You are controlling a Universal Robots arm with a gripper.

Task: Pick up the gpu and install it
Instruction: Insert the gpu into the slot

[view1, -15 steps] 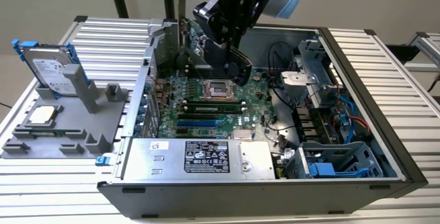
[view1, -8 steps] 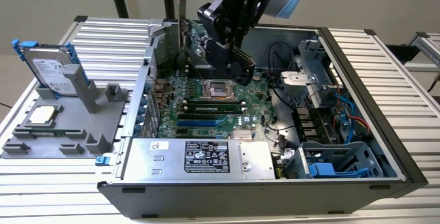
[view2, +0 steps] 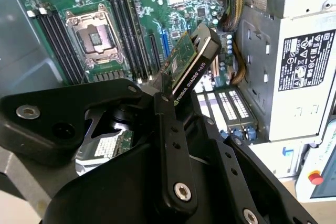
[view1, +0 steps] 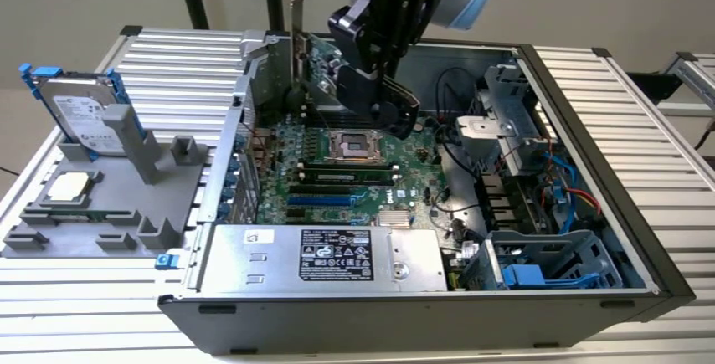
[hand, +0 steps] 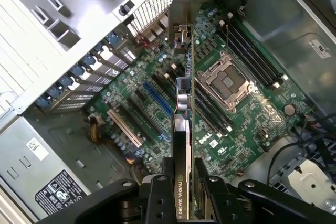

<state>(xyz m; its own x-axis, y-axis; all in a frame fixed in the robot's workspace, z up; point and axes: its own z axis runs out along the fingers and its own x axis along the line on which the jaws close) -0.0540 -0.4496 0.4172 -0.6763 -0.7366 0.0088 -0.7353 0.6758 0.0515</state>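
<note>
One gripper (hand: 181,196), clamped on the one gpu (hand: 181,129), hangs over the motherboard (view1: 335,190); one hard drive (view1: 80,111) stands at the exterior view's upper left.

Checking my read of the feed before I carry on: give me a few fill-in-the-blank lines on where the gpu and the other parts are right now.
1. The gripper is shut on the ____.
2. The gpu hangs above the ____ inside the open computer case.
3. On the exterior view's left, the ____ with blue rails stands upright in the gray fixture.
Missing words: gpu; motherboard; hard drive.
</note>
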